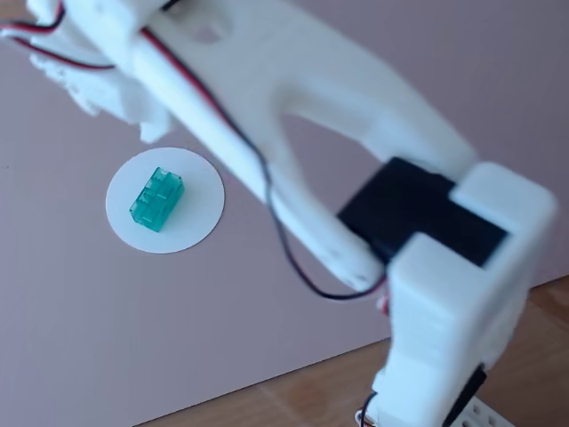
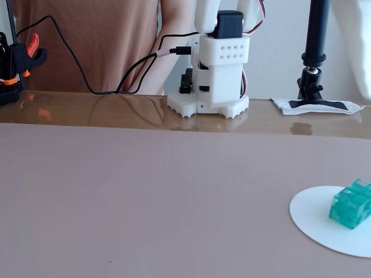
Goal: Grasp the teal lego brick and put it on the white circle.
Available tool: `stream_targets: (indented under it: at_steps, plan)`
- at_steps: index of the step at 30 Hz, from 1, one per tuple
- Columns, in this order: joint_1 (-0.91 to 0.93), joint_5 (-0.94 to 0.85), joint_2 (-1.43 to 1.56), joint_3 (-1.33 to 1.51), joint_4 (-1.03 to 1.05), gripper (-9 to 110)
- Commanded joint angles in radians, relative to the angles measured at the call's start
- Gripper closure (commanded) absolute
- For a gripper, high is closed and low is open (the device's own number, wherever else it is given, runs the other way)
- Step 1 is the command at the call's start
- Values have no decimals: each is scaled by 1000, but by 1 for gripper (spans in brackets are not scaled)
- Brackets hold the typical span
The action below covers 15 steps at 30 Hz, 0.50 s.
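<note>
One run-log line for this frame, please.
brick: resting on circle, not held | end effector: tips not visible, arm raised clear of brick | placement looks done

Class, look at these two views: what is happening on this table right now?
A white robot arm reaches over a pinkish-mauve table. The small translucent teal lego brick lies on the flat white paper circle, with nothing holding it. The gripper's fingertips are blurred at the frame corner, so their state is unclear.
</note>
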Motion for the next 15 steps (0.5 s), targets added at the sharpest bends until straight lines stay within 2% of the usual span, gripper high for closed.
stream_targets:
  at_steps: [1,4,15]
  plan:
    - [48,2,230,114,-21,95]
    - [114,11,448,279,-72,102]
    - [417,-17,1331,922,-314,102]
